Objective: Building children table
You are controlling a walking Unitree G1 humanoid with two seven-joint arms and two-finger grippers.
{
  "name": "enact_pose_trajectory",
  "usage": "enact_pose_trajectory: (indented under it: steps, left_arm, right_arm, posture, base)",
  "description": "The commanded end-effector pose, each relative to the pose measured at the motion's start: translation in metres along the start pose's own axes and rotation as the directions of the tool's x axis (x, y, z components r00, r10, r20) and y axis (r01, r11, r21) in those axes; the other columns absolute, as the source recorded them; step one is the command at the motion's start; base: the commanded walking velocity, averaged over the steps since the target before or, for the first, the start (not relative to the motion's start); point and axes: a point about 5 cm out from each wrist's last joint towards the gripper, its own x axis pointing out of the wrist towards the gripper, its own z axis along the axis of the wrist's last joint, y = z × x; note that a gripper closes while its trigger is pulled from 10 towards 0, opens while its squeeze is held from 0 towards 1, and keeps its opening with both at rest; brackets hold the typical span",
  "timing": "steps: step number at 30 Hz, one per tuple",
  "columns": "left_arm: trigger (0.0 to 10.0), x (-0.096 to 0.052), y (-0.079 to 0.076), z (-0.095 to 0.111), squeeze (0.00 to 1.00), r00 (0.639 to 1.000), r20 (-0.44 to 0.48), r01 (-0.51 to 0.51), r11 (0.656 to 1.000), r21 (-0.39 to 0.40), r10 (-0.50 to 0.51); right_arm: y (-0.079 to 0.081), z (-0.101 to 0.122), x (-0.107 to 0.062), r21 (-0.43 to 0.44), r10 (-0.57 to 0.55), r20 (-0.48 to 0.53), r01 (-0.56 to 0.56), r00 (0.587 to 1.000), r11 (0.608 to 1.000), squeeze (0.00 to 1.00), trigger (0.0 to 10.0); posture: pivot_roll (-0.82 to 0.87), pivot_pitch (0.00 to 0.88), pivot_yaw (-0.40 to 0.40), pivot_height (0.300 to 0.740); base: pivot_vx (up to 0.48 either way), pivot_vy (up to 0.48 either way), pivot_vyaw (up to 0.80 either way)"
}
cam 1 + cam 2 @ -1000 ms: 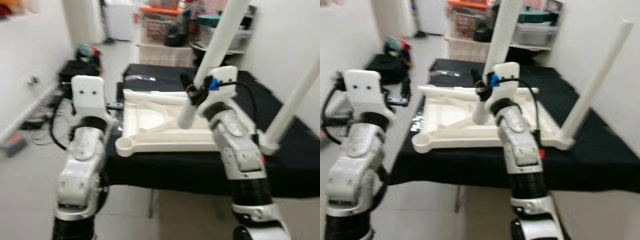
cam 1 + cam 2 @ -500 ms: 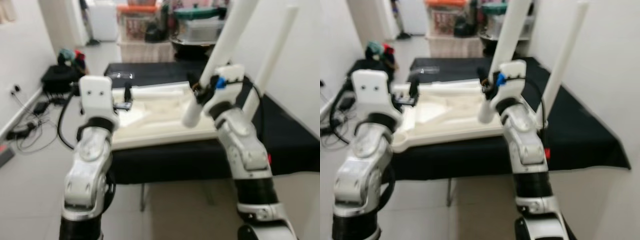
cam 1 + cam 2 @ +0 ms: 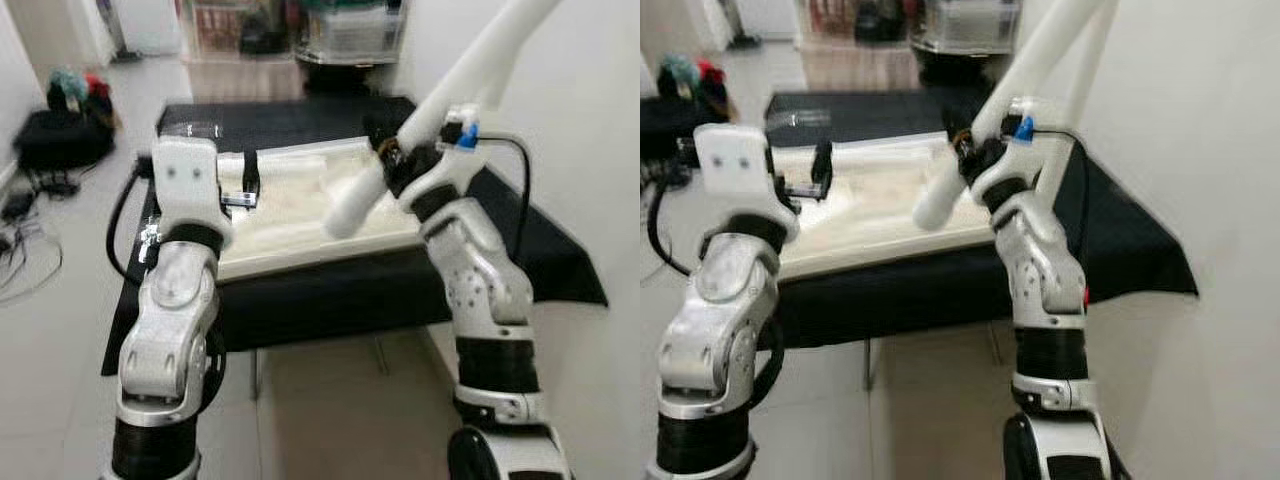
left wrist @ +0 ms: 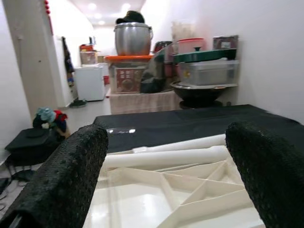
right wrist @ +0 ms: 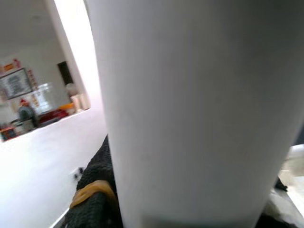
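A white upturned tabletop lies on the black table. My right gripper is shut on a long white table leg. The leg tilts, its lower end hanging over the tabletop's right part and its top leaning toward the wall. In the right wrist view this leg sits against a black finger. A second leg stands upright behind it at the near right corner. My left gripper is open above the tabletop's left side. Loose white legs lie along the tabletop's far edge.
A white wall runs close along the table's right side. Shelves with a pot, boxes and tubs stand behind the table. A black bag and cables lie on the floor at the left. Open floor lies in front.
The camera has shifted, so the table sits further left and smaller. The leg in my right gripper has tipped from nearly upright to a stronger slant. My left gripper stays over the tabletop.
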Motion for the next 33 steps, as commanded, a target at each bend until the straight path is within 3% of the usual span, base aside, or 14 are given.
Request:
enact_pose_trajectory:
  steps: [1, 21, 23, 24, 25, 28, 32, 33]
  left_arm:
    - [10.0, -0.001, 0.001, -0.001, 0.0, 1.0, -0.005, -0.003, 1.0, 0.003, 0.003]
    - [10.0, -0.002, 0.002, -0.004, 0.0, 1.0, -0.005, -0.004, 1.0, 0.007, 0.004]
    - [10.0, -0.011, 0.001, -0.017, 0.0, 1.0, -0.024, 0.018, 0.999, 0.047, -0.017]
    - [10.0, -0.011, 0.001, -0.017, 0.0, 1.0, -0.024, 0.018, 0.999, 0.047, -0.017]
    - [10.0, -0.016, 0.0, -0.024, 0.0, 0.999, -0.028, 0.031, 0.998, 0.062, -0.03]
    - [10.0, -0.021, 0.0, -0.03, 0.0, 0.998, -0.03, 0.051, 0.993, 0.106, -0.049]
    - [10.0, -0.05, 0.003, -0.068, 0.0, 0.989, -0.126, 0.095, 0.984, 0.151, -0.077]
    - [10.0, -0.05, 0.003, -0.068, 0.0, 0.989, -0.126, 0.095, 0.984, 0.151, -0.077]
  right_arm:
    - [0.0, 0.008, 0.001, -0.006, -0.002, 0.034, 0.002, 0.999, 1.0, 0.0, 10.0]
    - [-0.003, 0.012, -0.001, -0.024, -0.02, 0.048, 0.022, 0.999, 0.999, 0.0, 10.0]
    - [-0.007, -0.003, -0.013, -0.182, -0.058, 0.024, 0.061, 0.998, 0.981, 0.0, 10.0]
    - [-0.007, -0.003, -0.013, -0.182, -0.058, 0.024, 0.061, 0.998, 0.981, 0.0, 10.0]
    - [-0.01, -0.013, -0.02, -0.243, -0.078, 0.005, 0.076, 0.997, 0.967, 0.0, 10.0]
    - [-0.013, -0.022, -0.027, -0.275, -0.1, -0.012, 0.093, 0.995, 0.957, 0.0, 10.0]
    - [-0.029, -0.058, -0.064, -0.377, -0.212, -0.098, 0.16, 0.972, 0.912, 0.0, 10.0]
    - [-0.029, -0.058, -0.064, -0.377, -0.212, -0.098, 0.16, 0.972, 0.912, 0.0, 10.0]
  posture:
    - [-0.02, 0.069, -0.098, 0.74]
    - [-0.02, 0.069, -0.097, 0.74]
    - [-0.02, 0.07, -0.097, 0.74]
    - [-0.02, 0.07, -0.097, 0.74]
    - [-0.02, 0.071, -0.098, 0.74]
    - [-0.02, 0.07, -0.097, 0.74]
    - [-0.02, 0.066, -0.098, 0.74]
    - [-0.02, 0.066, -0.098, 0.74]
  base:
    - [0.0, 0.0, 0.0]
    - [0.0, 0.0, 0.0]
    - [0.0, 0.0, 0.0]
    - [0.0, 0.0, 0.0]
    - [0.0, 0.0, 0.0]
    - [0.0, 0.0, 0.0]
    - [0.0, 0.0, 0.0]
    - [0.0, 0.0, 0.0]
